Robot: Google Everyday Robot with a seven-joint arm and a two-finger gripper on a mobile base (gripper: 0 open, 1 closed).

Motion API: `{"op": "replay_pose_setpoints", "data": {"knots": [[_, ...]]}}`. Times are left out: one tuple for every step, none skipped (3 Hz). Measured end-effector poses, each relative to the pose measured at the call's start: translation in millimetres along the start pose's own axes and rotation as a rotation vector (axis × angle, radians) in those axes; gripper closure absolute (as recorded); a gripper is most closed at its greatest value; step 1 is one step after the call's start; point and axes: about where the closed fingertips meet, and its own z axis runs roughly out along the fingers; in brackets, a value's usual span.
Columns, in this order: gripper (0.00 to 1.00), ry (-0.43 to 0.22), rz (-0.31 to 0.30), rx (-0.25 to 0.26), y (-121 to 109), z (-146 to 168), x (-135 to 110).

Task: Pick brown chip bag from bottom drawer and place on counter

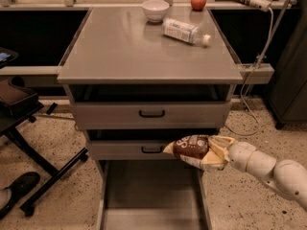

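The brown chip bag [191, 146], dark brown with white script and tan ends, hangs in the air in front of the middle drawer, above the open bottom drawer [151, 195]. My gripper [213, 153] is shut on the bag's right part; the white arm reaches in from the lower right. The bottom drawer is pulled out and its flat grey floor shows nothing in it. The counter [124, 47] is the wide grey top of the cabinet, well above the bag.
On the counter's far end are a white bowl [155, 9] and a clear bottle [186, 31] lying on its side. A red apple [198, 2] sits on the counter's far right corner. A black chair base [43, 171] stands at the left. A cable [254, 80] hangs at the right.
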Motion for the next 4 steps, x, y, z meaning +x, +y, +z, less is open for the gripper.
{"op": "replay_pose_setpoints", "data": {"knots": [[1.00, -0.011, -0.010, 0.022, -1.6, -31.4, -57.3], [1.00, 0.018, -0.024, 0.094, -4.5, -85.4, -119.2], [1.00, 0.032, -0.050, 0.153, -2.5, -124.7, -170.0], [1.00, 0.002, -0.121, 0.116, 3.5, -125.8, -223.1]]}}
